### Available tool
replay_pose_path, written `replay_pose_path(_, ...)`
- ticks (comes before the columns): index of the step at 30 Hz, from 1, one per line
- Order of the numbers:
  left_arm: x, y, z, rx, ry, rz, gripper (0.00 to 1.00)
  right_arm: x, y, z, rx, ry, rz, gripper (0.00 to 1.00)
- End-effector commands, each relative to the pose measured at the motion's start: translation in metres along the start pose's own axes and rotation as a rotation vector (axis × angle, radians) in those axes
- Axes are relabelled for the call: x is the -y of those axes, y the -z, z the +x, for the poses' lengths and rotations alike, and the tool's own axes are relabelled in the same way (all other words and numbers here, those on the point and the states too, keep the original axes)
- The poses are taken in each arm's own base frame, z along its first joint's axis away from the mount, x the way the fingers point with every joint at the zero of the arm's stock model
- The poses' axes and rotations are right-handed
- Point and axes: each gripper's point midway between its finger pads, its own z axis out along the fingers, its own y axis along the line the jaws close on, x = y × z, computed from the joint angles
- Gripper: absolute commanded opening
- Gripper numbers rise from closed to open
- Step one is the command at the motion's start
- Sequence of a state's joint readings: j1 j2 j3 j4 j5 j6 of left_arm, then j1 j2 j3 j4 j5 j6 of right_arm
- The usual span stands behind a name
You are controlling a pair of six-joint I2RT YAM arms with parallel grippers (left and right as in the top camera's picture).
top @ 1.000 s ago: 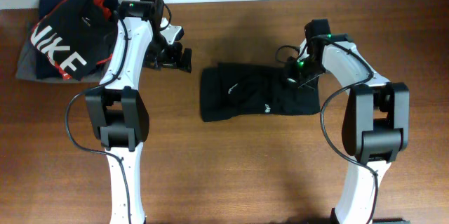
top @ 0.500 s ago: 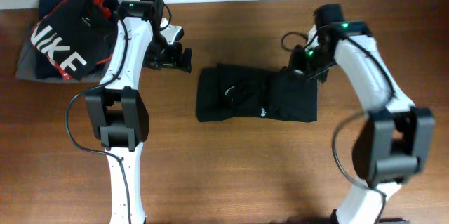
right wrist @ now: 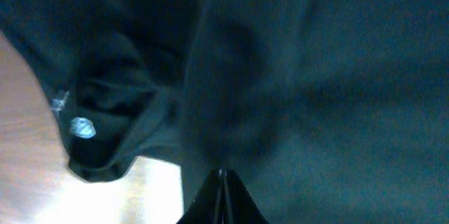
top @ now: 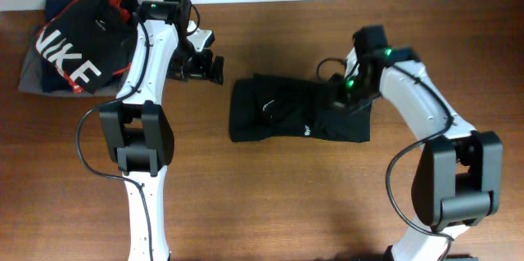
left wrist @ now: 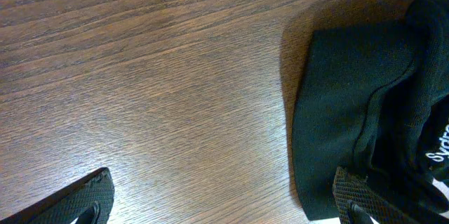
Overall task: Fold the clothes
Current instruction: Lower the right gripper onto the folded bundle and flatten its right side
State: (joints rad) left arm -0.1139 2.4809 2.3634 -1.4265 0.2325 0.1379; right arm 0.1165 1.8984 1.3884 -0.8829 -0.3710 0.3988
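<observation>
The black T-shirt [top: 282, 118] is lying folded in a wide band at the centre of the wooden table [top: 286, 204]. The right gripper [top: 344, 97] is sitting over its upper right part, fingers pinched together. The left gripper [top: 202, 65] is hovering over bare wood to the upper left, jaws spread wide.

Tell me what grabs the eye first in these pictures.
A folded black T-shirt lies in the middle, the right hand shut over its right end. At the far left corner sits a black-and-red garment with white NIKE letters; the left hand hangs open between them.
</observation>
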Motion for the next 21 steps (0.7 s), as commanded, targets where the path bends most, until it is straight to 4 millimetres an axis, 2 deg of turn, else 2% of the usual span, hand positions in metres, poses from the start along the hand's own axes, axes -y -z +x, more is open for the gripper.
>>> replay_pose_path(1, 0.001, -0.007, 0.001, -0.014, -0.01, 0.014, 0.99, 0.006, -0.025, 0.026, -0.08, -0.065, -0.038, 0.04)
replay_pose_path(5, 0.001, -0.007, 0.001, -0.014, -0.01, 0.014, 0.99, 0.017, -0.034, 0.031, -0.08, -0.075, -0.006, 0.04)
replay_pose_path(9, 0.001, -0.007, 0.002, -0.014, -0.01, 0.014, 0.99, 0.012, -0.025, 0.026, -0.056, -0.067, -0.02, 0.04)
replay_pose_path(13, 0.003, -0.007, 0.005, -0.028, -0.007, 0.02, 0.99, -0.008, 0.009, 0.011, 0.02, -0.032, -0.049, 0.04)
replay_pose_path(15, 0.004, -0.007, 0.005, -0.027, -0.007, 0.026, 0.99, -0.018, 0.036, 0.004, 0.08, -0.011, -0.05, 0.04)
replay_pose_path(16, 0.004, -0.007, 0.005, -0.026, -0.007, 0.031, 0.99, -0.025, 0.063, -0.001, 0.138, 0.013, -0.033, 0.05)
replay_pose_path(17, 0.005, -0.007, 0.006, -0.029, -0.006, 0.031, 0.99, -0.024, 0.079, -0.004, 0.171, 0.016, -0.006, 0.09)
replay_pose_path(18, 0.005, -0.007, 0.008, -0.039, -0.004, 0.033, 0.99, -0.02, 0.092, -0.005, 0.198, 0.012, 0.029, 0.16)
replay_pose_path(19, 0.005, -0.007, 0.01, -0.049, -0.001, 0.034, 0.99, -0.014, 0.105, -0.005, 0.222, 0.003, 0.075, 0.34)
replay_pose_path(20, 0.005, -0.008, 0.013, -0.059, 0.001, 0.036, 0.99, -0.004, 0.121, -0.004, 0.25, -0.009, 0.137, 0.61)
replay_pose_path(21, 0.005, -0.011, 0.016, -0.072, 0.005, 0.038, 0.99, 0.013, 0.143, 0.0, 0.282, -0.034, 0.229, 0.99)
